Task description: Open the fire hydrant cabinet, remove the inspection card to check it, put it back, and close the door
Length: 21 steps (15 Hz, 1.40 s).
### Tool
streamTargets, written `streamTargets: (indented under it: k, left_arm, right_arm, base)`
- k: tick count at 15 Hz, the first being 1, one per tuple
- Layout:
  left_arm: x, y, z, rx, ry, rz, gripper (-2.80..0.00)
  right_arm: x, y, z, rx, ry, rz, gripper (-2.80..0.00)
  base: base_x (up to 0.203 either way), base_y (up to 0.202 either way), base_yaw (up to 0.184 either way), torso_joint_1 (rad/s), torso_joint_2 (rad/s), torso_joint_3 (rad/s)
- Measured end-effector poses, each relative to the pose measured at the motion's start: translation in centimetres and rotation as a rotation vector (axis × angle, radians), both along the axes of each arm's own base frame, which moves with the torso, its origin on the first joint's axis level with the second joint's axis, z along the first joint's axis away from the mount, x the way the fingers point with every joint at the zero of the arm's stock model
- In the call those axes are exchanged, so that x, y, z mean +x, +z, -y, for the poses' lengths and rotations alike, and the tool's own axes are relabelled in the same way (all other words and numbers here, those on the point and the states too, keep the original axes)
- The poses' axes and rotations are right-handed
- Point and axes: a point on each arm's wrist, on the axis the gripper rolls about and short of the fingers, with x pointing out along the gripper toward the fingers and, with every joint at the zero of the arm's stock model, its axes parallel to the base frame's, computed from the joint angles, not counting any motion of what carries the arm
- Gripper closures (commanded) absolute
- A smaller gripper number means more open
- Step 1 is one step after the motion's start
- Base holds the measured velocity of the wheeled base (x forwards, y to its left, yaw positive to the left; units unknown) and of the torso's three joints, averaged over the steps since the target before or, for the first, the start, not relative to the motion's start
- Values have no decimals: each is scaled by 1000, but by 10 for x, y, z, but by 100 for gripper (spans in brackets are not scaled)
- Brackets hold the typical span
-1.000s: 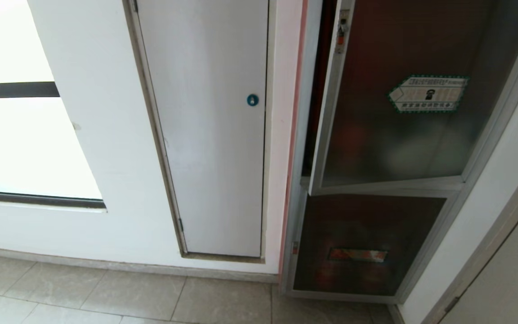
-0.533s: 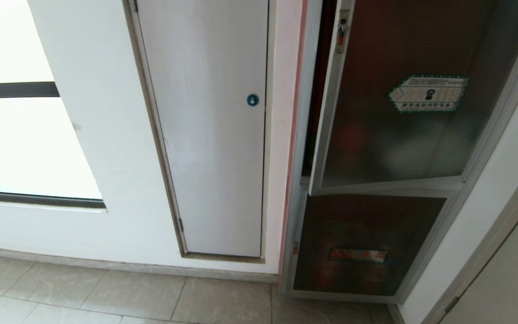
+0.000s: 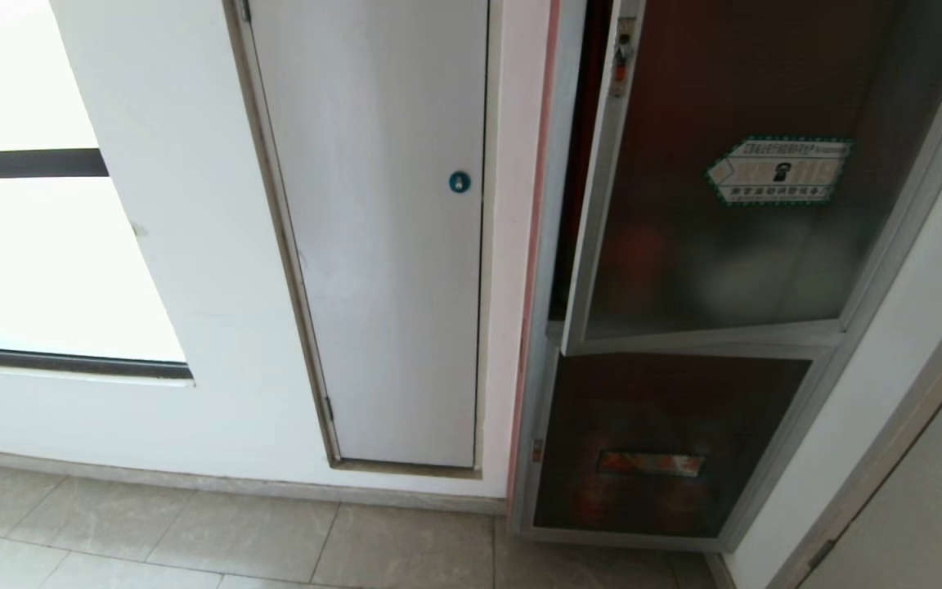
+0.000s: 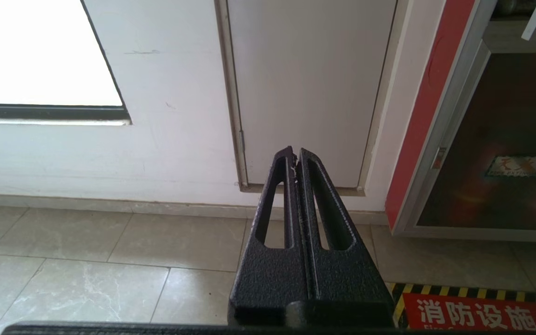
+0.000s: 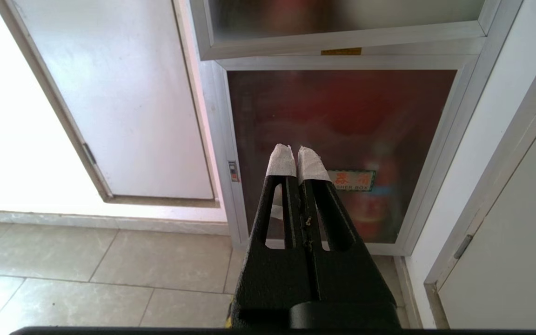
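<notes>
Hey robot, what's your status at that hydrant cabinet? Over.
Left gripper and right gripper: fingers shut, empty, pointing low at the wall. Door slightly ajar at its latch edge. Inspection card not seen. Nothing in the way.

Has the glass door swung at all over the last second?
No. The door is ajar as before: its latch edge sits at the same gap from the cabinet frame, and its sticker has not shifted.
</notes>
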Motion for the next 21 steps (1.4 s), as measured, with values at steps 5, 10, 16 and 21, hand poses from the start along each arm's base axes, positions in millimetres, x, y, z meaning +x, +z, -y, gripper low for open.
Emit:
streamTargets:
  k: [5,10,16,21]
  left_arm:
    - [0,0,0,0,0,0,0]
    - [0,0,0,0,-1,0,0]
    - [0,0,0,0,0,0,0]
    - [0,0,0,0,0,0,0]
  right_arm:
    - [0,0,0,0,0,0,0]
    - [0,0,0,0,0,0,0]
    - [0,0,0,0,0,0,0]
    - [0,0,0,0,0,0,0]
  base:
    - [43,0,0,-1,-2,0]
    - [197,0,-3,8,4,1]
    - [197,0,-1,3,2,2]
    - [198,0,0,6,1,4]
